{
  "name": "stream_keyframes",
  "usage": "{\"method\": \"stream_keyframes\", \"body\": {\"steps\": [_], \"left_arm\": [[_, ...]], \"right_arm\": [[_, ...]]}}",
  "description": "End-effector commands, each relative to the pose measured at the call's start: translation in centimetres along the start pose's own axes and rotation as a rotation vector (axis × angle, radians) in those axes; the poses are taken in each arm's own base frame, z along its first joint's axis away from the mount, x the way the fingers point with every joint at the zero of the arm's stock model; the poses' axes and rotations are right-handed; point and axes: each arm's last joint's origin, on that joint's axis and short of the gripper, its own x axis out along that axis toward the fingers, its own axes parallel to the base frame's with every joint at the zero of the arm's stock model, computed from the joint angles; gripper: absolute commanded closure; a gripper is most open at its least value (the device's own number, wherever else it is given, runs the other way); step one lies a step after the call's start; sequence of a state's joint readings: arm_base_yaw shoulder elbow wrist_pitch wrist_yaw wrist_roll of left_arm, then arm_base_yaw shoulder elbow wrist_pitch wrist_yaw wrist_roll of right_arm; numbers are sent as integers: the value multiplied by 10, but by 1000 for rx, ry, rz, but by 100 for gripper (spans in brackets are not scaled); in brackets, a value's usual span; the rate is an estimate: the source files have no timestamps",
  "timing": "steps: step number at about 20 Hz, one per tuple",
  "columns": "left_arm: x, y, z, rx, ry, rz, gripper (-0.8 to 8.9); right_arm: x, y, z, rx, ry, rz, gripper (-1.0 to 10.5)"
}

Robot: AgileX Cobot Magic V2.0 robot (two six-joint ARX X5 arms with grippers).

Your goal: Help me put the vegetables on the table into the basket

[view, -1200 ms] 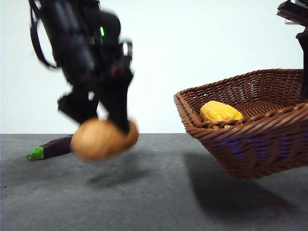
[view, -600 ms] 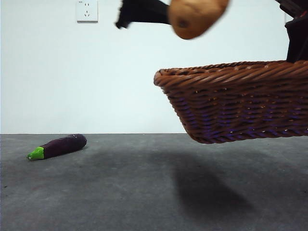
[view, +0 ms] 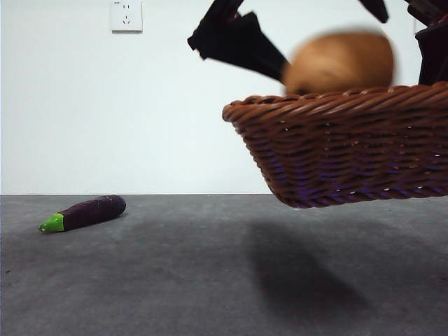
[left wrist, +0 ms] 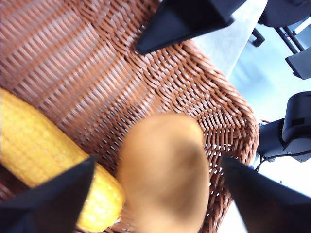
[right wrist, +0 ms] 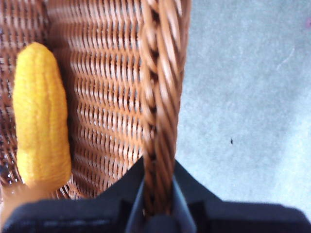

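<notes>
The brown wicker basket [view: 350,147] hangs in the air above the table [view: 175,280]. My right gripper [right wrist: 158,204] is shut on its braided rim [right wrist: 160,97] and shows dark at the right edge of the front view [view: 430,56]. My left gripper [left wrist: 158,160] is above the basket with its jaws wide open [view: 318,35]. The tan potato [left wrist: 165,174] is blurred between the jaws, just over the rim in the front view [view: 341,63]. The yellow lumpy vegetable [left wrist: 43,150] lies inside the basket [right wrist: 40,121]. The purple eggplant [view: 85,213] lies on the table at the far left.
A white wall with a socket [view: 127,15] stands behind the table. The basket casts a shadow [view: 301,273] on the table below it. Chair legs and dark equipment [left wrist: 291,126] show beyond the basket in the left wrist view.
The left gripper carried the potato from near the table up over the raised basket. Its jaws have now spread, and the potato has dropped lower, towards the basket.
</notes>
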State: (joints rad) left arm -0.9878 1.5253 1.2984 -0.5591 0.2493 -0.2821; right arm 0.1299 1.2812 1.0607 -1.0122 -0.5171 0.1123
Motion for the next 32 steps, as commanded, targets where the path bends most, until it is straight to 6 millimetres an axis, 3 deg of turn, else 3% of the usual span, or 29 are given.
{"method": "stream_keyframes", "body": {"steps": [1,5,8,10,13,16,20,23,27,32], "left_arm": [[4,-1,0,4,-6,-19,179],[-14,6,1,64,-29,49,187],[-36,31,-6,100,15,438,187],[-50,65,-10,56,89,657,187],[-75,125,-7,-76,87,778,187],[-93,190,-9,-209,12,706,188],[-80,265,-22,-312,10,741,188],[-56,304,-29,-340,25,699,188],[-34,334,-16,-343,55,693,189],[-20,346,-17,-362,83,694,283]], "right_arm": [[-2,3,1,-7,-8,20,963],[-2,2,0,-1,5,17,963],[-2,2,0,-2,4,15,963],[-2,2,0,-3,4,15,963],[-2,2,0,-6,4,14,963],[-2,2,0,-7,5,15,963],[-2,2,0,-9,4,15,963],[-2,2,0,-13,2,15,963],[-2,2,3,-28,-24,10,963],[-2,3,4,-35,-35,11,963]]}}
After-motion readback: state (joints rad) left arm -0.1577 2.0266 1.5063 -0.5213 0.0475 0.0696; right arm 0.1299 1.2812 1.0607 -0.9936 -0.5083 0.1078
